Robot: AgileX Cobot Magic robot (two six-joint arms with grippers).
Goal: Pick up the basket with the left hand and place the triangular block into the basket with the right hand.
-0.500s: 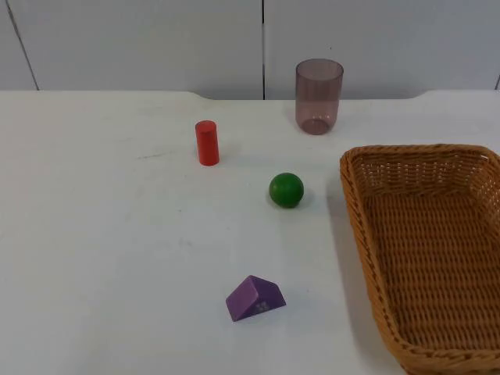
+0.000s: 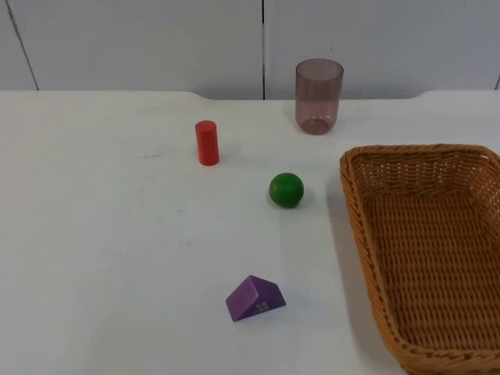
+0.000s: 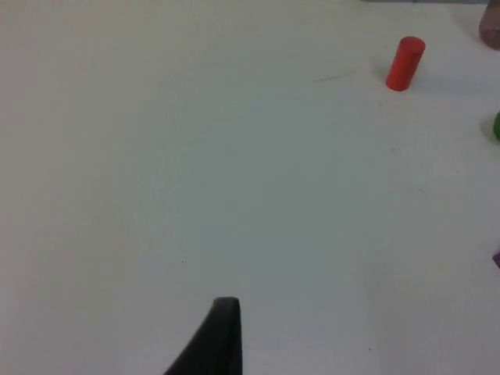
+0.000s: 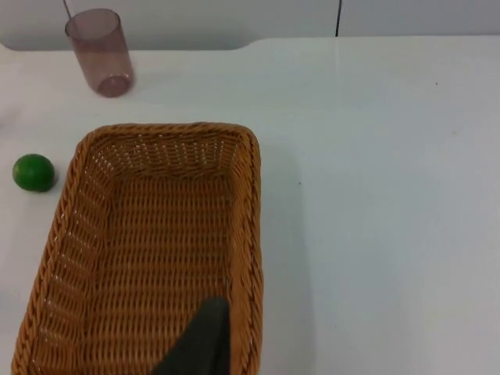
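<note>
One wicker basket (image 2: 426,250), one purple triangular block (image 2: 255,298), one green ball (image 2: 287,190). One red cylinder (image 2: 207,143), one tinted cup (image 2: 319,96), apparently empty.

From my top view, the basket (image 2: 426,250) sits on the table (image 2: 101,234) at the right. The ball (image 2: 287,190) lies just left of its far corner (apart from it). The cup (image 2: 319,96) stands behind the ball, the cylinder (image 2: 207,143) further left. The block (image 2: 255,298) lies nearest me, left of the basket.

We see even, bright light on the white surface (image 2: 117,234); soft, short shadows hug the woven basket (image 2: 355,226) and green ball (image 2: 287,190); no glare.
</note>
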